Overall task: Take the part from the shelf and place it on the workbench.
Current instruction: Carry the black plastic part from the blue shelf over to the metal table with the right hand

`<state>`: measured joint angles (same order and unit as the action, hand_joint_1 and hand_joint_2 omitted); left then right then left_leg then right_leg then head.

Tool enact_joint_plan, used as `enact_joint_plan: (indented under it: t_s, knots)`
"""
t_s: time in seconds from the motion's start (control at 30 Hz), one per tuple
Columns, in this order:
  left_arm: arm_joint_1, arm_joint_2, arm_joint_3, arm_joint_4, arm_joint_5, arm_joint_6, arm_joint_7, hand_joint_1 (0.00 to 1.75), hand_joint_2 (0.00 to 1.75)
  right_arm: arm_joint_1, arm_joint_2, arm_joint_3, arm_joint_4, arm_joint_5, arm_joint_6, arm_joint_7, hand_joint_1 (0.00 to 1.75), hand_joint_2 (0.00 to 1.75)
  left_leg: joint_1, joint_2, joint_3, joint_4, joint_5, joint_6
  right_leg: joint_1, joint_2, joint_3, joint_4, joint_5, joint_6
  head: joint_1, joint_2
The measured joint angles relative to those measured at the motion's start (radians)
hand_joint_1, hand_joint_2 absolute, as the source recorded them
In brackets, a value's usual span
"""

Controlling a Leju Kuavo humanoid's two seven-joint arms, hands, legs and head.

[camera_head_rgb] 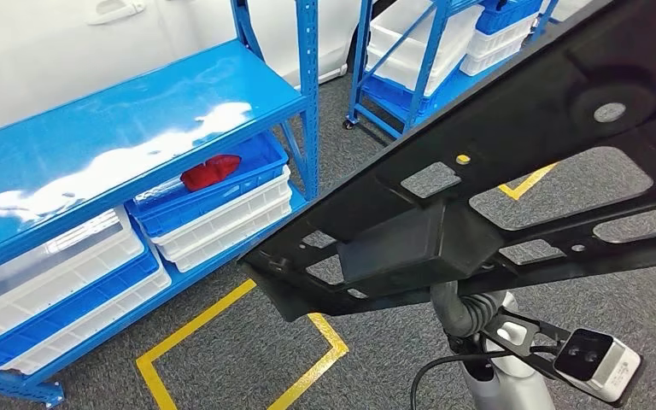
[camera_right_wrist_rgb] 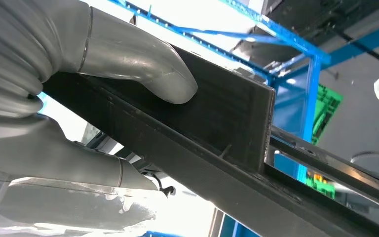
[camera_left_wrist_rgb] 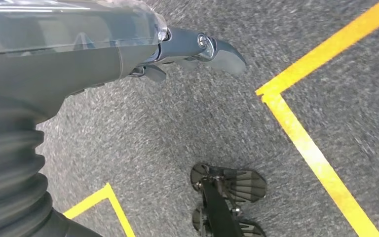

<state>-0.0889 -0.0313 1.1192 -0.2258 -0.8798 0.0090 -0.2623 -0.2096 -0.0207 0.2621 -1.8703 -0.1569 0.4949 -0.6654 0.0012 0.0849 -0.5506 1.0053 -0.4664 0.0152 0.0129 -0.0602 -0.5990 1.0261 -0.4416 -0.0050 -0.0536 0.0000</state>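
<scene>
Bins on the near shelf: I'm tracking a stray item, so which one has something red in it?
The upper blue bin atop the right-hand stack holds the red item.

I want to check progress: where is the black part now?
The part is off the shelf, gripped by the right hand; in the head view it spans the right side above the carpet.

A big black part [camera_head_rgb: 495, 179] with cutouts runs diagonally across, raised over the grey carpet [camera_head_rgb: 248, 350] and its yellow floor tape [camera_head_rgb: 179, 337]. The robot hand [camera_head_rgb: 470, 312] is right under it, mostly hidden. Well off to the hand's left there's a blue shelf [camera_head_rgb: 137, 120] with stacked bins, one holding something red [camera_head_rgb: 209, 171].
</scene>
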Motion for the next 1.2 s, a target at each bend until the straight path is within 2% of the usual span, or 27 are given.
enact_joint_plan:
  t_s: [0.03,0.1,0.17,0.23,0.27,0.3,0.33,0.37,0.4,0.43,0.47,0.53,0.6,0.63,0.7,0.73,0.77,0.8,0.83,0.87,0.9,0.97,1.0,1.03,1.1,1.13,1.2]
  knots:
    - [0.0,-0.001,0.0,0.0,-0.001,0.0,0.001,0.0,1.75,0.0,0.002,-0.004,0.0,-0.001,0.005,0.0,1.75,1.75,-0.002,0.009,0.002,0.0,-0.002,-0.004,0.005,-0.004,0.005,-0.014,-0.002,-0.005,0.0,0.0]
    - [-0.002,-0.003,-0.002,0.0,-0.007,0.002,0.005,0.0,1.75,0.004,0.006,-0.014,-0.002,-0.003,0.013,0.0,1.75,1.75,-0.002,0.022,0.005,0.0,-0.007,-0.013,0.003,0.019,0.004,-0.019,0.003,-0.014,0.0,0.0]
    - [-0.003,-0.006,-0.004,0.0,-0.012,0.005,0.007,0.0,1.75,0.008,0.012,-0.021,-0.008,-0.004,0.018,0.0,1.75,1.75,0.001,-0.01,-0.005,0.032,-0.033,-0.022,-0.005,0.04,0.009,-0.029,0.01,-0.023,0.0,0.0]
    - [0.001,-0.008,-0.005,0.0,-0.013,0.005,0.009,0.0,1.75,0.01,0.02,-0.024,-0.012,-0.009,0.021,0.0,1.75,1.75,0.004,-0.06,-0.053,0.141,-0.093,-0.029,-0.008,0.061,0.011,-0.033,0.013,-0.03,0.0,0.0]
    - [0.004,-0.009,-0.005,0.0,-0.013,0.004,0.011,0.0,1.75,0.012,0.023,-0.025,-0.012,-0.011,0.025,0.0,1.75,1.75,0.005,-0.071,-0.087,0.212,-0.124,-0.031,-0.008,0.073,0.011,-0.033,0.013,-0.031,0.0,0.0]
    - [0.007,-0.01,-0.005,0.0,-0.014,0.004,0.013,0.0,1.75,0.013,0.025,-0.027,-0.012,-0.014,0.029,0.0,1.75,1.75,0.005,-0.074,-0.115,0.267,-0.14,-0.033,-0.008,0.086,0.011,-0.032,0.013,-0.032,0.0,0.0]
    - [0.009,-0.01,-0.005,0.0,-0.014,0.003,0.015,0.0,1.75,0.014,0.026,-0.029,-0.011,-0.017,0.034,0.0,1.75,1.75,0.006,-0.075,-0.129,0.291,-0.137,-0.035,-0.008,0.1,0.011,-0.031,0.013,-0.032,0.0,0.0]
    - [0.009,-0.01,-0.005,0.0,-0.014,0.002,0.016,0.0,1.75,0.014,0.027,-0.032,-0.009,-0.019,0.037,0.0,1.75,1.75,0.007,-0.077,-0.125,0.274,-0.114,-0.036,-0.009,0.114,0.012,-0.029,0.012,-0.031,0.0,0.0]
    - [0.009,-0.01,-0.005,0.0,-0.014,0.002,0.017,0.0,1.75,0.012,0.028,-0.035,-0.008,-0.02,0.04,0.0,1.75,1.75,0.01,-0.084,-0.103,0.221,-0.076,-0.036,-0.011,0.128,0.013,-0.026,0.01,-0.029,0.0,0.0]
    - [0.009,-0.01,-0.005,0.0,-0.014,0.001,0.017,0.0,1.75,0.011,0.029,-0.037,-0.006,-0.022,0.043,0.0,1.75,1.75,0.014,-0.103,-0.074,0.151,-0.038,-0.037,-0.012,0.14,0.014,-0.022,0.008,-0.025,0.0,0.0]
    - [0.009,-0.01,-0.005,0.0,-0.015,0.0,0.017,0.0,1.75,0.007,0.031,-0.04,-0.004,-0.024,0.047,0.0,1.75,1.75,0.019,-0.127,-0.045,0.085,-0.012,-0.037,-0.012,0.153,0.011,-0.015,0.004,-0.02,0.0,0.0]
    - [0.009,-0.01,-0.005,0.0,-0.018,0.0,0.016,0.0,1.75,0.001,0.035,-0.048,-0.001,-0.027,0.057,0.0,1.75,1.75,0.022,-0.16,-0.018,0.022,0.003,-0.031,-0.014,0.176,0.002,-0.006,0.003,-0.006,0.0,0.0]
    - [0.008,-0.01,-0.005,0.0,-0.019,0.004,0.016,0.0,1.75,-0.001,0.038,-0.06,0.001,-0.031,0.065,0.0,1.75,1.75,0.019,-0.147,-0.016,0.019,0.001,-0.019,-0.017,0.196,-0.007,-0.005,0.007,0.008,0.0,0.0]
    - [0.006,-0.01,-0.005,0.0,-0.02,0.006,0.016,0.0,1.75,-0.002,0.039,-0.066,0.001,-0.033,0.069,0.0,1.75,1.75,0.018,-0.135,-0.015,0.015,0.004,-0.012,-0.017,0.187,-0.01,-0.001,0.004,0.014,0.0,0.0]
    - [0.004,-0.011,-0.005,0.0,-0.02,0.011,0.016,0.0,1.75,-0.007,0.041,-0.077,0.003,-0.035,0.073,0.0,1.75,1.75,0.018,-0.111,-0.012,0.007,0.008,0.001,-0.015,0.134,-0.039,0.059,-0.031,0.022,0.0,0.0]
    - [0.004,-0.01,-0.005,0.0,-0.02,0.013,0.017,0.0,1.75,-0.009,0.043,-0.082,0.004,-0.036,0.076,0.0,1.75,1.75,0.016,-0.098,-0.01,0.006,0.008,0.005,-0.016,0.101,-0.068,0.119,-0.062,0.026,0.0,0.0]
    - [0.006,-0.01,-0.005,0.0,-0.02,0.016,0.018,0.0,1.75,-0.01,0.045,-0.086,0.006,-0.036,0.08,0.0,1.75,1.75,0.013,-0.085,-0.01,0.006,0.007,0.008,-0.017,0.081,-0.104,0.19,-0.093,0.029,0.0,0.0]
    - [0.008,-0.009,-0.005,0.0,-0.02,0.018,0.019,0.0,1.75,-0.009,0.046,-0.09,0.008,-0.037,0.084,0.0,1.75,1.75,0.011,-0.071,-0.01,0.006,0.005,0.009,-0.019,0.072,-0.136,0.251,-0.113,0.031,0.0,0.0]
    - [0.009,-0.008,-0.005,0.0,-0.02,0.02,0.02,0.0,1.75,-0.009,0.048,-0.095,0.011,-0.039,0.088,0.0,1.75,1.75,0.009,-0.058,-0.01,0.006,0.004,0.01,-0.021,0.068,-0.153,0.282,-0.117,0.031,0.0,0.0]
    - [0.008,-0.007,-0.005,0.0,-0.02,0.022,0.02,0.0,1.75,-0.009,0.049,-0.1,0.014,-0.042,0.09,0.0,1.75,1.75,0.007,-0.046,-0.009,0.006,0.003,0.01,-0.021,0.065,-0.15,0.275,-0.102,0.03,0.0,0.0]
    - [0.007,-0.006,-0.005,0.0,-0.02,0.023,0.021,0.0,1.75,-0.01,0.05,-0.104,0.017,-0.045,0.091,0.0,1.75,1.75,0.006,-0.035,-0.007,0.006,0.001,0.01,-0.02,0.059,-0.124,0.225,-0.071,0.026,0.0,0.0]
    - [0.004,-0.006,-0.005,0.0,-0.019,0.025,0.021,0.0,1.75,-0.017,0.054,-0.11,0.024,-0.05,0.09,0.0,1.75,1.75,0.002,-0.015,-0.001,0.006,-0.004,0.006,-0.009,0.021,-0.046,0.077,-0.013,0.011,0.0,0.0]
    - [0.003,-0.006,-0.005,0.0,-0.019,0.025,0.02,0.0,1.75,-0.021,0.056,-0.112,0.026,-0.051,0.088,0.0,1.75,1.75,0.0,-0.006,0.001,0.006,-0.006,0.003,-0.002,0.004,-0.019,0.024,0.002,0.003,0.0,0.0]
    - [0.003,-0.005,-0.004,0.0,-0.018,0.025,0.02,0.0,1.75,-0.024,0.058,-0.113,0.029,-0.051,0.086,0.0,1.75,1.75,-0.001,0.003,0.003,0.006,-0.008,-0.001,0.004,-0.006,-0.007,-0.003,0.005,-0.004,0.0,0.0]
    - [0.001,-0.004,-0.004,0.0,-0.014,0.025,0.019,0.0,1.75,-0.027,0.061,-0.115,0.031,-0.047,0.08,0.0,1.75,1.75,-0.002,0.023,0.007,0.003,-0.012,-0.01,0.008,0.011,-0.008,-0.012,0.005,-0.013,0.0,0.0]
    - [-0.001,-0.003,-0.003,0.0,-0.012,0.026,0.018,0.0,1.75,-0.026,0.062,-0.116,0.032,-0.045,0.079,0.0,1.75,1.75,-0.001,0.021,0.009,0.006,-0.017,-0.015,0.005,0.022,-0.005,-0.018,0.007,-0.017,0.0,0.0]
    - [-0.004,-0.001,-0.002,0.0,-0.008,0.028,0.017,0.0,1.75,-0.027,0.066,-0.117,0.033,-0.045,0.077,0.0,1.75,1.75,0.001,-0.015,-0.007,0.052,-0.05,-0.023,-0.002,0.043,0.004,-0.031,0.014,-0.026,0.0,0.0]
